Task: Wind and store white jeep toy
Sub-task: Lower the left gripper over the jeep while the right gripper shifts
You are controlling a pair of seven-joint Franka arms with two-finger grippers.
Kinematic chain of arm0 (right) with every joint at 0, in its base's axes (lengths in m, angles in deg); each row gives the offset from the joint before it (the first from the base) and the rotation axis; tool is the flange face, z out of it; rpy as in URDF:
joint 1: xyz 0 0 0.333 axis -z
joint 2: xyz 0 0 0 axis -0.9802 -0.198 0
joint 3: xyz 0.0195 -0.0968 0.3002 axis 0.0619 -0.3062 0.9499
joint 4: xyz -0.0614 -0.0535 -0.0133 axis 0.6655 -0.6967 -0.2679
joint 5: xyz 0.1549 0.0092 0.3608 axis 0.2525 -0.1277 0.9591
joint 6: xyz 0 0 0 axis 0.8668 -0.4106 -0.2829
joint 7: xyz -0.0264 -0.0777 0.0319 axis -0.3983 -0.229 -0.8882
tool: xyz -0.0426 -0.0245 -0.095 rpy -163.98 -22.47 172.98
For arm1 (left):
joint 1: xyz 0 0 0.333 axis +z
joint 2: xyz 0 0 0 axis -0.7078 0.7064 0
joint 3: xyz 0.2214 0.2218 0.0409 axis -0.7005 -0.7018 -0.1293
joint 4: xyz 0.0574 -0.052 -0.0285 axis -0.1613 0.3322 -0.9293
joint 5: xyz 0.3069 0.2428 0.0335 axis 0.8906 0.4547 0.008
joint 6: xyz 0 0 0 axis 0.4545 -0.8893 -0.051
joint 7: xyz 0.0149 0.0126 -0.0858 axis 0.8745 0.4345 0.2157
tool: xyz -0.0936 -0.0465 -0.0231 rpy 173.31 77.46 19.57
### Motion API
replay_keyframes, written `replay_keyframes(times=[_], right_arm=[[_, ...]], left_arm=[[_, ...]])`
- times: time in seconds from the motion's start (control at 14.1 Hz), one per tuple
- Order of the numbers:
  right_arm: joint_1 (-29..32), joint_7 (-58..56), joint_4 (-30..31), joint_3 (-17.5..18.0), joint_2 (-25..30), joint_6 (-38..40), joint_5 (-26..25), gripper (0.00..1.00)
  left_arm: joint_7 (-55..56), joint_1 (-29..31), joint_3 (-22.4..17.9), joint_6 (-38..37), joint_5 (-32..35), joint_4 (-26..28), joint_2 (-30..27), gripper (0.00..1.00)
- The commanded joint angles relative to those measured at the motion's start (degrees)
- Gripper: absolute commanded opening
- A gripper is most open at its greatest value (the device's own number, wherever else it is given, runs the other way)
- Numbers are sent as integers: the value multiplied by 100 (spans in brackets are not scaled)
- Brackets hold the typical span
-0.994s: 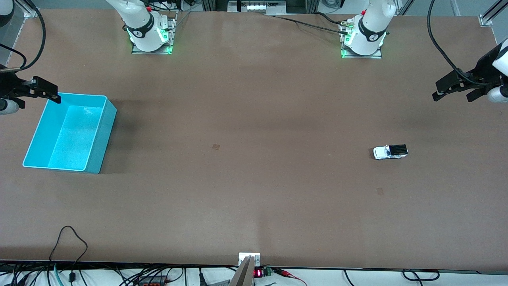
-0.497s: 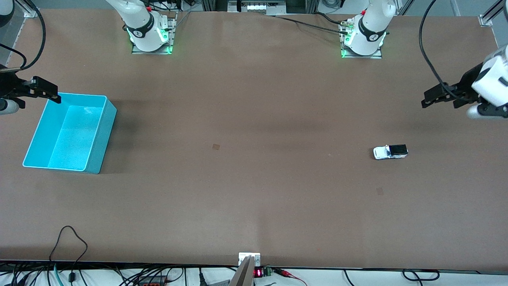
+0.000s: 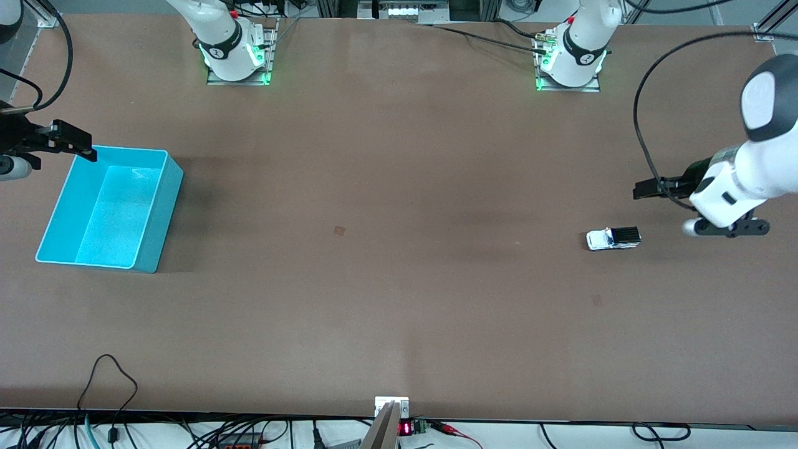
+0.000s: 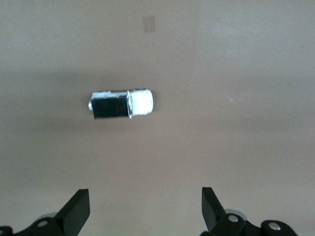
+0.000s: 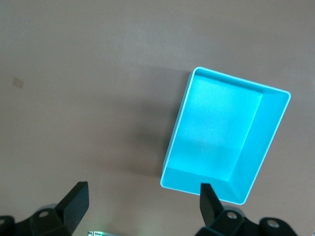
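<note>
My left claw (image 3: 648, 188) hangs in the air over the surface (image 3: 399, 299) at the left arm's end, its fingers spread wide and holding nothing. In the left wrist view the two fingertips (image 4: 78, 209) stand well apart with bare surface between them. The white jeep toy (image 3: 613, 238) sits on the surface near that claw, not touching it. It rests on its wheels, lengthwise along the surface, white hood pointing toward the right arm's end and black rear panel toward the left arm's end. In the left wrist view the white jeep toy (image 4: 121, 103) lies clear of both fingertips, its black roof and white hood both visible. A small darker square patch (image 4: 148, 23) marks the surface near the toy.

My right claw (image 3: 75, 144) waits over the rim of the cyan bin (image 3: 156, 215) at the right arm's end, fingers likewise spread and empty. The right wrist view shows both fingertips (image 5: 76, 201) apart, with the cyan bin (image 5: 275, 132) below. The bin stands upright on the surface, open side up, nothing visible inside. Bin and toy are well apart, at the two ends of the surface.
</note>
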Motion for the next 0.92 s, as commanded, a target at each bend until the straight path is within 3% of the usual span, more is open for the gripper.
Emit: replay_keyframes(times=[0.0, 0.21, 0.5, 0.85], right_arm=[[-99, -73, -12, 7, -158, 272, 34, 100], [-196, -64, -20, 7, -361, 693, -45, 100], [-188, -11, 15, 7, -467, 1107, -45, 100], [-188, -2, 24, 7, -493, 1309, -45, 100]], left_arm=[[-336, 326, 24, 683, 172, -192, 656, 100], [-1775, 450, 24, 1484, 163, 168, 851, 100], [-3401, 521, 24, 1653, 285, 722, 816, 100], [-6389, 574, 24, 2627, 682, 1381, 808, 100]])
